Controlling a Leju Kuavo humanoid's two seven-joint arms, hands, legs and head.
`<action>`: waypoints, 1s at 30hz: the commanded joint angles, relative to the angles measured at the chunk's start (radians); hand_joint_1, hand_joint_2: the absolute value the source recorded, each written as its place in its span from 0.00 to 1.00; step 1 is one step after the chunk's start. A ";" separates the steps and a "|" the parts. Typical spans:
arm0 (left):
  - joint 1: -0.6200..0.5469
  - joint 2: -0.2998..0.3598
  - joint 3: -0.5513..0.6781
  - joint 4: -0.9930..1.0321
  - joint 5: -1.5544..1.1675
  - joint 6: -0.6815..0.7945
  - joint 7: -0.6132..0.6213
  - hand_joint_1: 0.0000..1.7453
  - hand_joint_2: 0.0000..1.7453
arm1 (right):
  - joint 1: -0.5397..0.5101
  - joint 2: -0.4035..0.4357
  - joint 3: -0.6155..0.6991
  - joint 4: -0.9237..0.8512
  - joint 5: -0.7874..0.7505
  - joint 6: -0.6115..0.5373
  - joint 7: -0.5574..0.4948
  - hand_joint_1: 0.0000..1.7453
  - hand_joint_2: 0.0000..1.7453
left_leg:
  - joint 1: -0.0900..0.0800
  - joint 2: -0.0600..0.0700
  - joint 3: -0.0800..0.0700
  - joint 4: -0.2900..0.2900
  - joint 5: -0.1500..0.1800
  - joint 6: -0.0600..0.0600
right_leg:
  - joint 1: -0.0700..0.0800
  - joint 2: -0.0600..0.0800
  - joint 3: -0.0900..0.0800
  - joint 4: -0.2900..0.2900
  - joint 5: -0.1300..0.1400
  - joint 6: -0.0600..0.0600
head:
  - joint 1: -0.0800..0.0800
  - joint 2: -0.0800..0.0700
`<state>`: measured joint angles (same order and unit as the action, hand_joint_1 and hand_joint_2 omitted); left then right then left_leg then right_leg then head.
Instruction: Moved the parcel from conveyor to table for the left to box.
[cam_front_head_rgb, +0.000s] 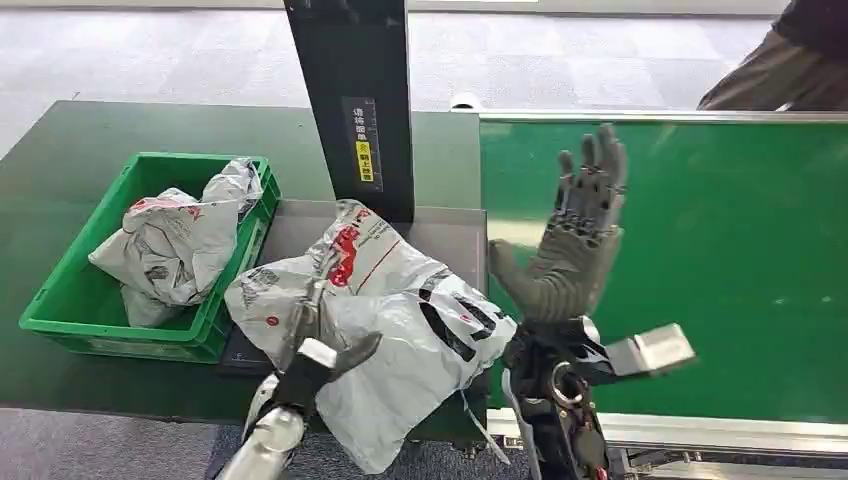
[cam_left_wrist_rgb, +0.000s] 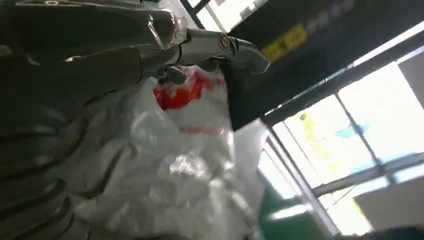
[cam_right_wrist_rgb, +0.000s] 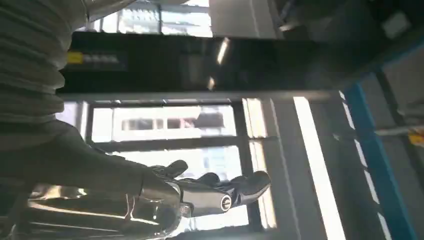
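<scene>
Parcel is a crumpled grey poly mailer with red and black print, lying on the grey plate at the front of the counter, right below the black upright post with the yellow label. Its lower end hangs off the front edge toward the robot. The left hand is on it from the near side, dark fingers lying up over the plastic and the thumb sticking out to the side, so it's touching for sure, but I can't tell whether it's really gripping. The left wrist view gets you right up against it: the left hand's fingers arch over the top of the bag's red print, crinkly plastic bunched under the palm, and the post's yellow label sits behind.

Right hand is up in the air over the green conveyor belt, palm side facing the parcel, fingers spread wide and pointing up, nothing in it. From the right wrist view those fingers show loosely extended against bright windows.

Green crate sits on the left of the counter, just beside the parcel, with another grey mailer bag stuffed in it. A person's trouser leg shows beyond the far side of the conveyor
</scene>
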<state>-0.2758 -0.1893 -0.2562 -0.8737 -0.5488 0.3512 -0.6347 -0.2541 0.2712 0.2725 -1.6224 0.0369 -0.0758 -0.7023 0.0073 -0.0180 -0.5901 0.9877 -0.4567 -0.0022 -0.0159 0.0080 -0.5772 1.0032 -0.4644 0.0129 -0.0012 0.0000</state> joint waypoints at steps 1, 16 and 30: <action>-0.251 -0.096 -0.254 0.555 -0.277 0.018 0.230 0.00 1.00 | 0.075 -0.002 -0.067 -0.280 0.055 -0.065 0.004 0.00 1.00 | 0.000 -0.001 0.000 0.000 0.000 0.000 | 0.000 -0.003 0.002 0.000 -0.001 0.000 | 0.000 0.000; -0.245 -0.117 -0.258 0.542 -0.391 0.068 0.309 1.00 1.00 | 0.026 0.008 -0.078 -0.180 0.032 -0.034 0.004 0.00 1.00 | 0.000 0.004 0.008 -0.002 0.000 0.001 | 0.001 0.002 0.010 -0.002 0.000 0.000 | 0.000 0.000; 0.051 0.018 -0.068 -0.536 -0.014 0.165 -0.063 1.00 1.00 | 0.069 -0.020 -0.098 -0.187 0.047 -0.090 0.004 0.00 1.00 | 0.001 0.006 0.004 -0.001 -0.001 0.001 | 0.001 0.004 0.004 -0.001 0.000 0.000 | 0.000 0.000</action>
<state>-0.4630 -0.3124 -0.3982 -0.5446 -0.7144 0.4749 -0.6848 -0.1981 0.2953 0.2014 -1.8326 0.0786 -0.1286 -0.7019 0.0073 -0.0161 -0.5863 0.9873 -0.4566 -0.0013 -0.0158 0.0095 -0.5723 1.0034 -0.4648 0.0139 -0.0011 0.0000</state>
